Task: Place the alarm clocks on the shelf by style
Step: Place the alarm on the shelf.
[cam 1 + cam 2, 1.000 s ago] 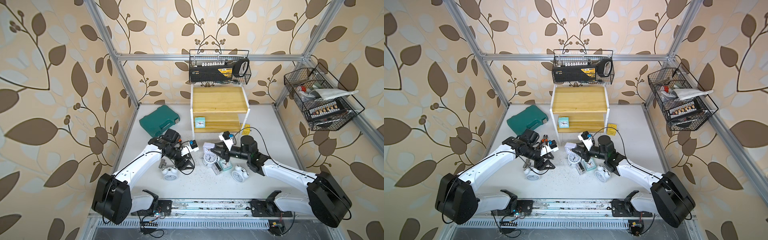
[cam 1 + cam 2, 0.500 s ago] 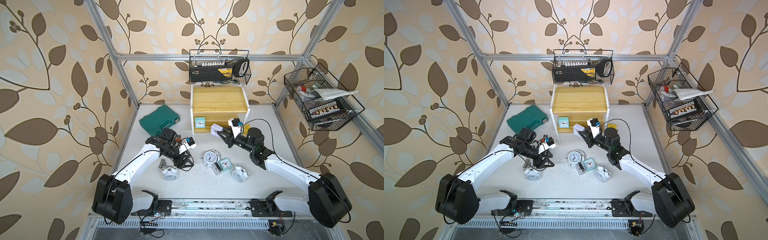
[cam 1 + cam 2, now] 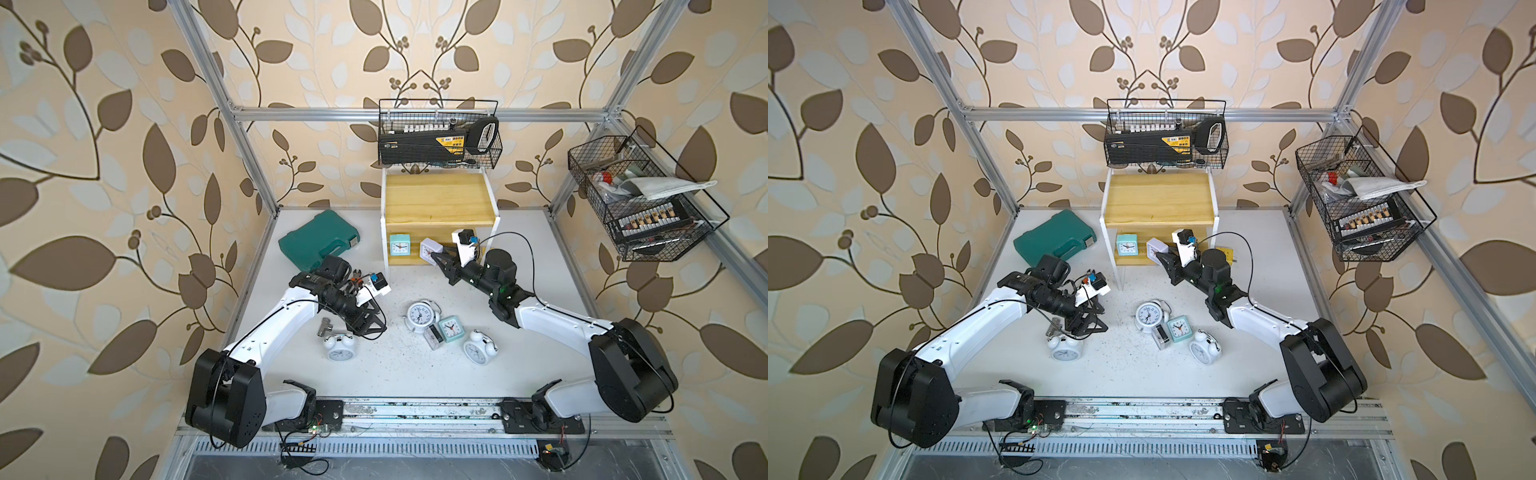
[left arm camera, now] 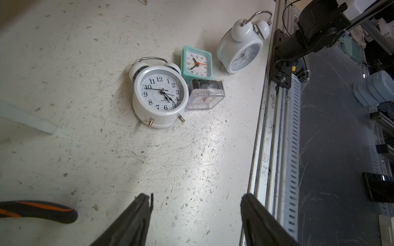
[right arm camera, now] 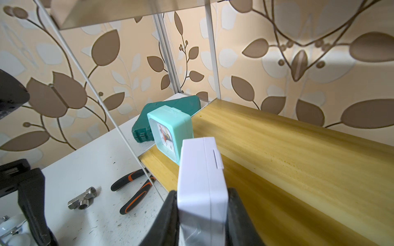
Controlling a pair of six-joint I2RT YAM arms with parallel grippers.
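Currently the right gripper (image 3: 437, 257) clamps the lilac clock (image 5: 202, 181) over the lower board of the shelf (image 3: 436, 199), just beside the mint clock (image 3: 400, 245) standing there. The left gripper (image 4: 196, 213) hangs open over the worktop (image 3: 415, 374), near three twin-bell clocks (image 3: 417, 316), a teal clock (image 3: 451, 329) and a clear clock (image 3: 434, 336).

Both top views come through bright and evenly lit, with only soft shadows on the worktop (image 3: 415, 374) and some wide-angle stretch toward the edges. On my left wrist feed, a glare patch whitens the worktop's middle while the corners go dim. On the right wrist feed, the lilac clock (image 5: 202, 181) sits close and soft-edged, and the shelf (image 5: 298, 166) board glows yellow.
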